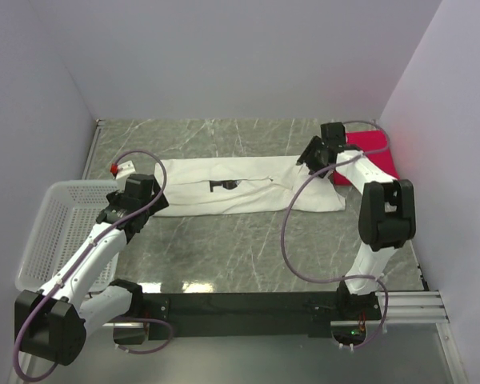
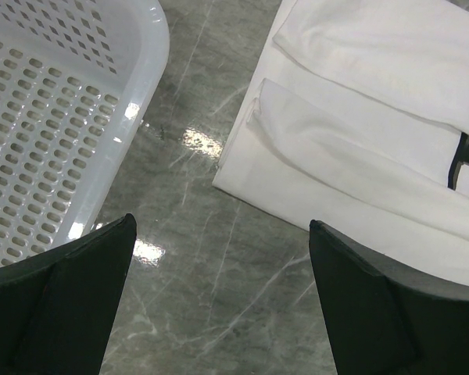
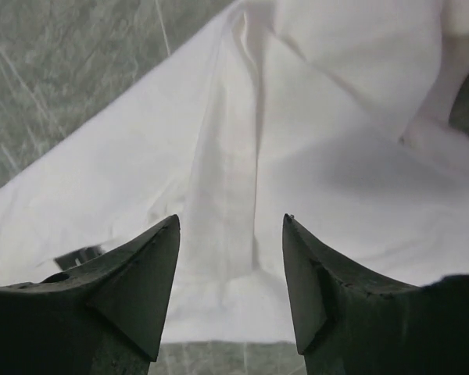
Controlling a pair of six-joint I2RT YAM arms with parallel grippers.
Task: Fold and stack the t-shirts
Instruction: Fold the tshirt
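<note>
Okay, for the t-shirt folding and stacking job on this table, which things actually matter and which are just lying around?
Part of the job:
- white short-sleeved cloth t-shirt with small black print, laid out in a long strip across the middle
- bright red cloth shirt, folded square in the far right corner

Just lying about:
- white plastic mesh basket, at the left edge

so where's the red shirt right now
In the top view the red t-shirt lies in the far right corner of the table, just beyond the right gripper and the right end of the white t-shirt.
</note>
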